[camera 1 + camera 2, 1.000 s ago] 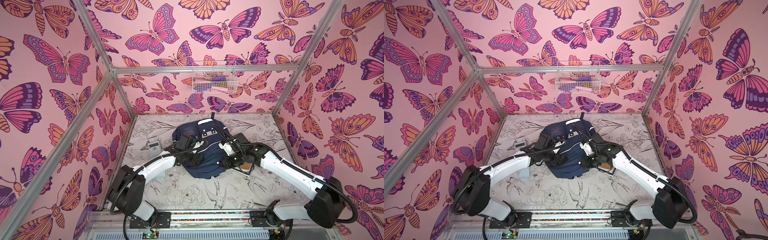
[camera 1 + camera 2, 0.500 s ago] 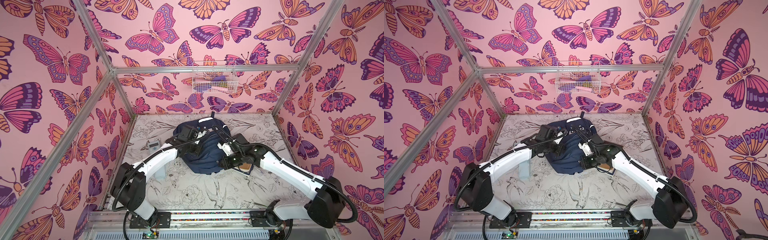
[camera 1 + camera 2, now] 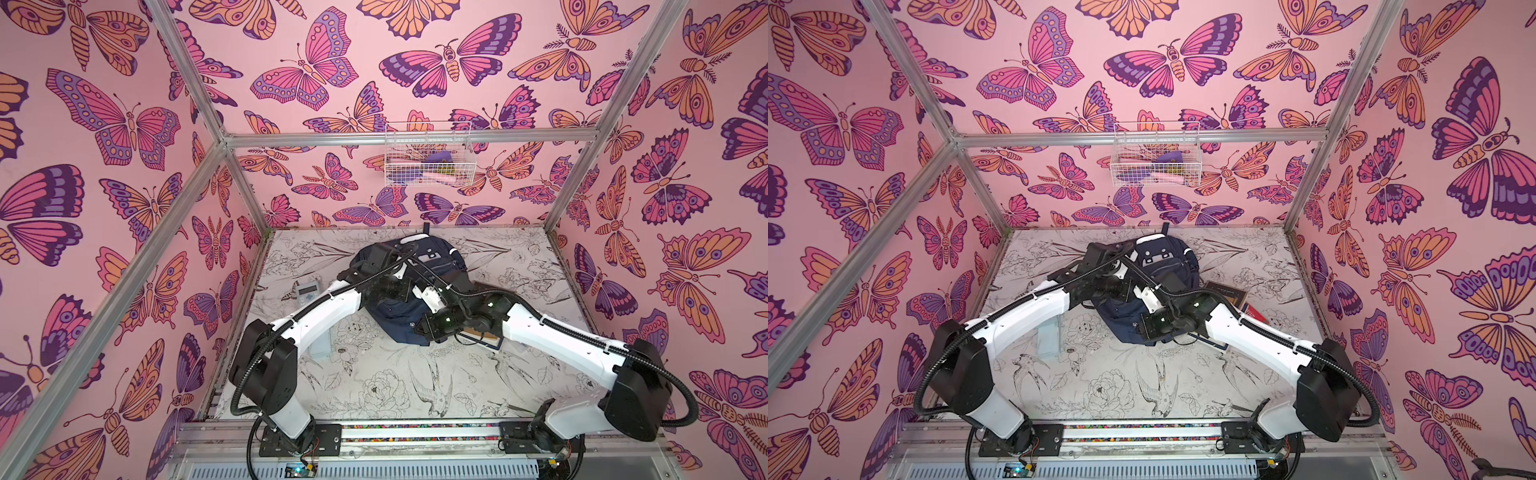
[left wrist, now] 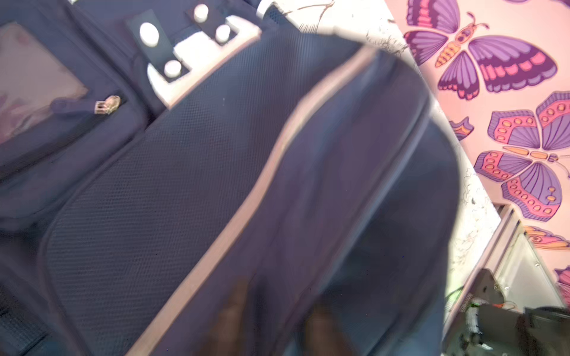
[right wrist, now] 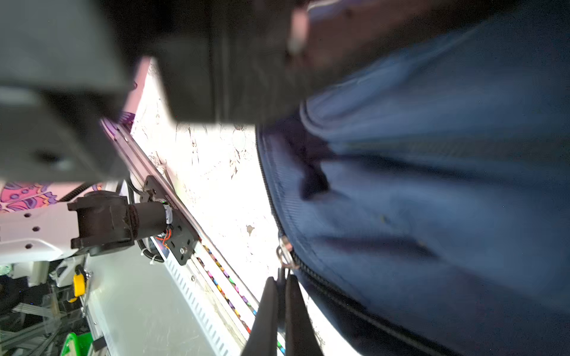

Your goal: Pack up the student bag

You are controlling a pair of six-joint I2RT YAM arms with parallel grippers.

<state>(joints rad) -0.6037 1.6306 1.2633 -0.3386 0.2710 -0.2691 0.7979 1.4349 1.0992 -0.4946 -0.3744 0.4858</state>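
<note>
The student bag (image 3: 399,320) (image 3: 1144,259), a navy backpack with a white patch of black squares, lies in the middle of the table in both top views. My left gripper (image 3: 388,286) (image 3: 1113,286) hangs over its middle. In the left wrist view its blurred fingers (image 4: 234,311) stand apart against loose navy fabric, beside a mesh panel (image 4: 154,191). My right gripper (image 5: 281,282) (image 3: 419,332) is at the bag's near edge. It is shut on the zip pull (image 5: 285,255) of a zip that runs along the edge.
A grey calculator (image 3: 307,289) lies left of the bag, and a pale flat case (image 3: 1047,338) lies under the left arm. Books (image 3: 1229,297) lie right of the bag, partly under the right arm. A white wire basket (image 3: 428,160) hangs on the back wall.
My left gripper has moved from the bag's near middle towards its back, and the fabric there has shifted with it. The right gripper has kept its place on the zip pull.
</note>
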